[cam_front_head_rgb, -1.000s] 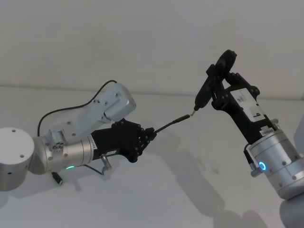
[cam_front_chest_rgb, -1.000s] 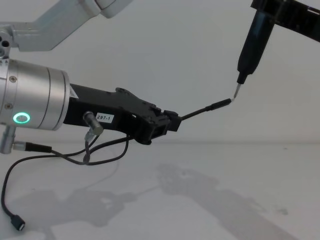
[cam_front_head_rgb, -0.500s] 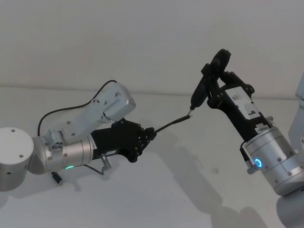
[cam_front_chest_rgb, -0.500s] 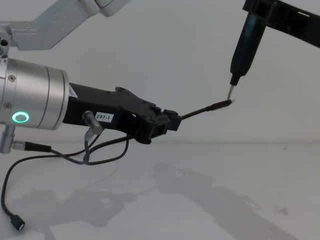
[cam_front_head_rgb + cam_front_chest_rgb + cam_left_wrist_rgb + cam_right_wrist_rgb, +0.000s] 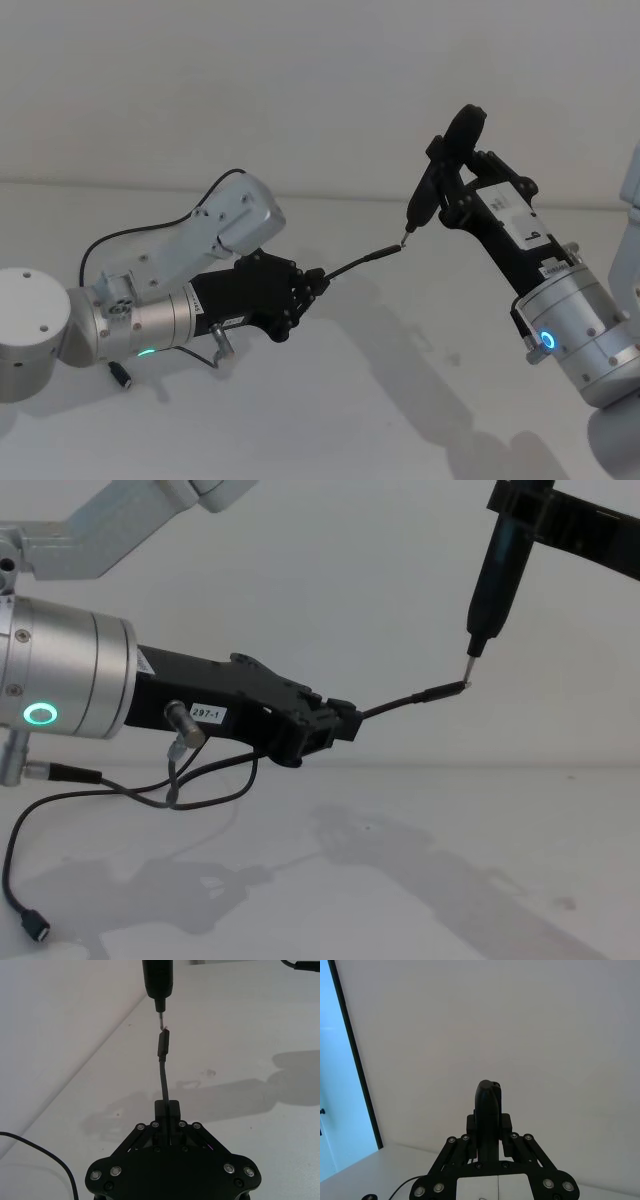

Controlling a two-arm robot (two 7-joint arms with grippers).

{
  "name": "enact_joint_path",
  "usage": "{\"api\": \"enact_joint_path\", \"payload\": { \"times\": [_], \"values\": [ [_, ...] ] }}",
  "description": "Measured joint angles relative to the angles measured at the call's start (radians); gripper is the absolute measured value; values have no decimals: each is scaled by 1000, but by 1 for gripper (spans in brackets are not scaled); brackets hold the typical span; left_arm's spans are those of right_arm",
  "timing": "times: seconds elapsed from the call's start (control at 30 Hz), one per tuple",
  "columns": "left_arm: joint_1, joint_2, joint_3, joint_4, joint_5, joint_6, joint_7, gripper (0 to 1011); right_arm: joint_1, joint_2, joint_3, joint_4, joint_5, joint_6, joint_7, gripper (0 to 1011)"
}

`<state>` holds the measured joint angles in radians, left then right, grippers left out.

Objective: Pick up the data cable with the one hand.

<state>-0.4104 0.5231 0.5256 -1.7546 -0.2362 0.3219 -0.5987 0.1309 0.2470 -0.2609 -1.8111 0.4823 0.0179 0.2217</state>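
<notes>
Black pen tool [image 5: 495, 580] has lowered toward data cable [image 5: 445, 690].

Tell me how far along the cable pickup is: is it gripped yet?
Done: the left gripper is shut on the data cable, its plug end held in the air above the table. In hand: the plug's tip is at the metal tip of the pen-like tool that the right gripper holds. Left: for the pickup itself, nothing visible.

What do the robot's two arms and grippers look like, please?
Both are black, angular two-jaw grippers on fat silver cylinders. The left gripper carries a white 297-1 label and a green ring light; the right gripper has white labels and a blue ring light.
</notes>
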Motion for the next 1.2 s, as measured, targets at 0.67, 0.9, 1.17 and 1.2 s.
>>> {"api": "enact_joint_path", "payload": {
  "times": [0.67, 0.9, 1.17, 1.2],
  "values": [
    [0, 0, 0, 0, 0, 0, 0, 35, 7, 13, 4, -3, -5, 5, 9, 268],
    [0, 0, 0, 0, 0, 0, 0, 35, 12, 15, -2, 0, -3, 2, 15, 268],
    [0, 0, 0, 0, 0, 0, 0, 35, 15, 17, -9, 2, 1, 3, 17, 268],
    [0, 0, 0, 0, 0, 0, 0, 35, 15, 17, -9, 2, 2, 3, 17, 268]
  ]
}}
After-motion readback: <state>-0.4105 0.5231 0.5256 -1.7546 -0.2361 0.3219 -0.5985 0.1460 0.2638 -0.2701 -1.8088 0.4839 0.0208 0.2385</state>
